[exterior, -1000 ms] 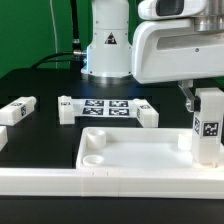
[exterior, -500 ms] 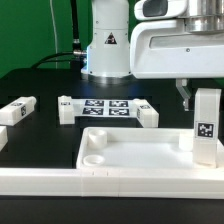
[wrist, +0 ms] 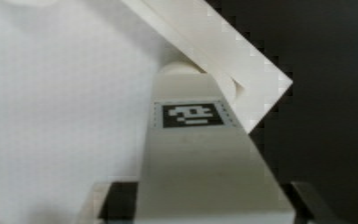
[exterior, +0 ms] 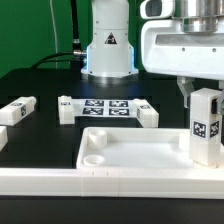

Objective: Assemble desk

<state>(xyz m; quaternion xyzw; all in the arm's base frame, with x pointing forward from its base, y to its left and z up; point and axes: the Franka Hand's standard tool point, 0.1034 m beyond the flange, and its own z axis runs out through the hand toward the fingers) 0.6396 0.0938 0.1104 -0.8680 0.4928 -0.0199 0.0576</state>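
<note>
The desk's white rimmed slab [exterior: 140, 155] lies at the front, with round sockets showing at its left end. My gripper [exterior: 206, 92] is shut on a square white leg [exterior: 207, 128] with a black-and-white tag. It holds the leg upright at the slab's corner on the exterior view's right. In the wrist view the leg [wrist: 197, 150] runs down between the two dark fingers [wrist: 119, 200] onto the slab [wrist: 69, 80]. The gripper [wrist: 208, 205] clasps the leg on both sides. The leg's lower end is hidden behind the slab's rim.
Three loose legs lie behind the slab: one at the exterior view's left [exterior: 18, 110] and two [exterior: 66, 108] [exterior: 147, 112] flanking the marker board [exterior: 108, 106]. The robot's base [exterior: 107, 50] stands at the back, on the black table.
The hand has turned a good way about the upright leg, and the leg now shows a second face. The leg stays at the same slab corner.
</note>
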